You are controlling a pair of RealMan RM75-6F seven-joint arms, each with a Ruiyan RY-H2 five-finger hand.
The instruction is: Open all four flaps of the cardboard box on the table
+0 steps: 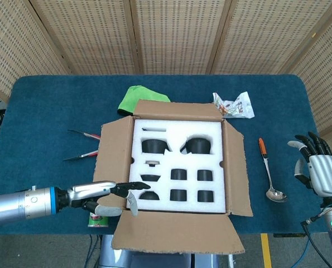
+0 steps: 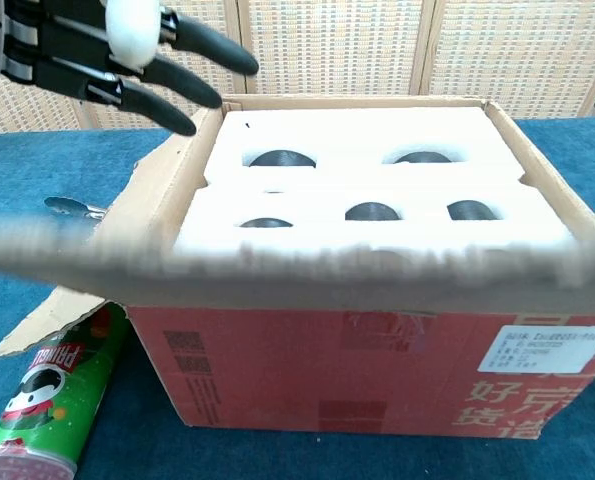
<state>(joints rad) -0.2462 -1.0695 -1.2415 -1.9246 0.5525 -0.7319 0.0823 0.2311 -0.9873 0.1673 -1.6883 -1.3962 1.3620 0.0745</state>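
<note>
**On the blue table: box flaps down, foam showing**

At the near left corner of the cardboard box (image 1: 177, 167), the left hand (image 1: 107, 196) reaches in with fingers spread, holding nothing, above a green Pringles can (image 1: 97, 218). White foam insert (image 1: 177, 162) fills the mid-table box. Far right, beyond a spoon (image 1: 270, 173), the right hand (image 1: 317, 170) hovers with fingers apart.

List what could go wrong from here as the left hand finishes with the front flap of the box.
The front flap hangs past the table edge and shows blurred in the chest view; it may spring back up if let go.

The left hand sits right above the green chip can, which lies beside the box; pulling the arm back could roll the can off the edge.

The fingers hover over the white foam and could snag it.
</note>
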